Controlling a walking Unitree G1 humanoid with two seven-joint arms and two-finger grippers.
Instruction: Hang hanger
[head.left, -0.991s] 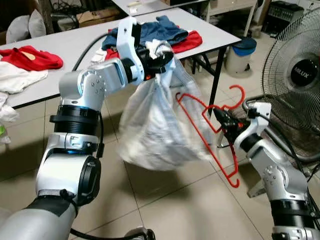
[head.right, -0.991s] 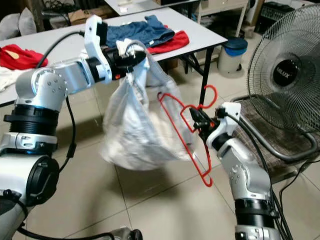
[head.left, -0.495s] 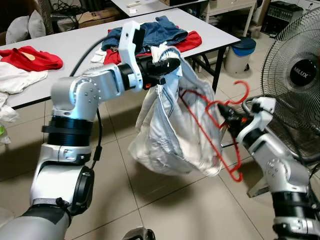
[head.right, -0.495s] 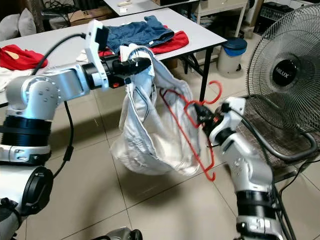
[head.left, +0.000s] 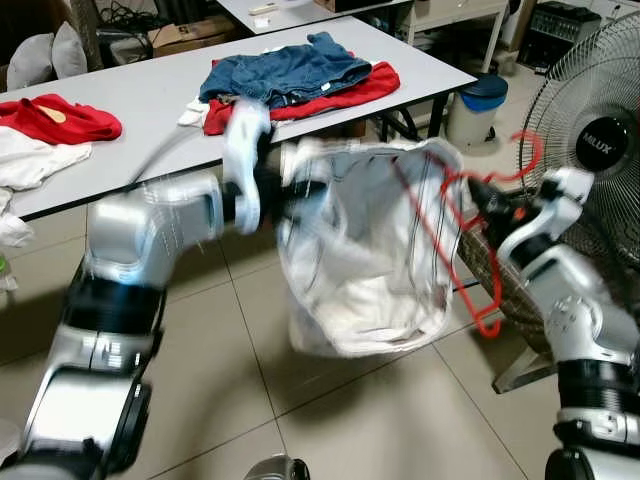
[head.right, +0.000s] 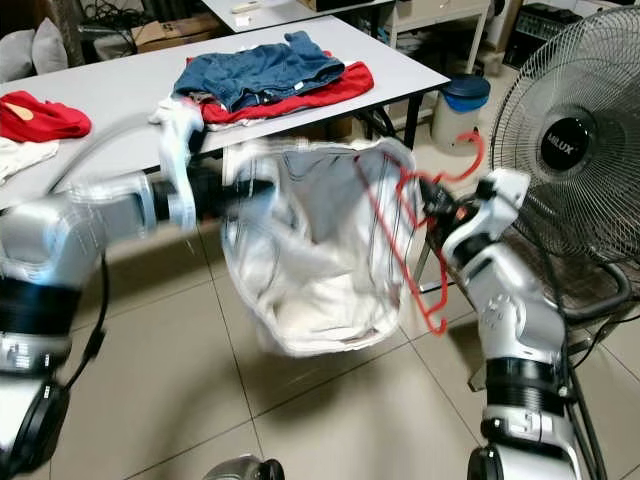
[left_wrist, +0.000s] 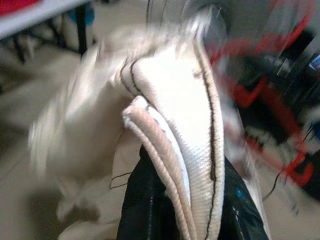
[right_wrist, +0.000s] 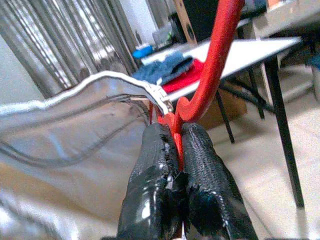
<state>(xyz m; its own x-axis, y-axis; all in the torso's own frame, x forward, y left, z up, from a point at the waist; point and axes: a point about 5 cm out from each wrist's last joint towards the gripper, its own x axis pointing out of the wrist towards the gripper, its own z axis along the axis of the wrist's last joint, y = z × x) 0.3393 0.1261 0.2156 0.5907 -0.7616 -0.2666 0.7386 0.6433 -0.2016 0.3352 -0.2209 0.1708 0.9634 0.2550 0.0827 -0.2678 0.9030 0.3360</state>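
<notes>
Pinching hard, my right gripper (right_wrist: 175, 150) has its two black fingers clenched on the red hanger (head.right: 412, 240) just below its hook, which curls up above the jaws. My left gripper (left_wrist: 175, 200) is clamped on the waistband of the pale garment (head.right: 310, 270), holding that edge up; this arm is blurred. One hanger shoulder sits inside the garment's opening, between the two jaws.

To do this step well, I judge I should keep the waistband stretched taut with the left while feeding the hanger's far shoulder along it, steady and level, so the cloth does not slip off.

Just outside the right jaws stands the fan (head.left: 600, 140), its grille close behind the hook, so little room there. Beyond the left jaws runs the table (head.left: 150, 90) edge. Beneath the garment the floor (head.left: 340, 410) offers room.
</notes>
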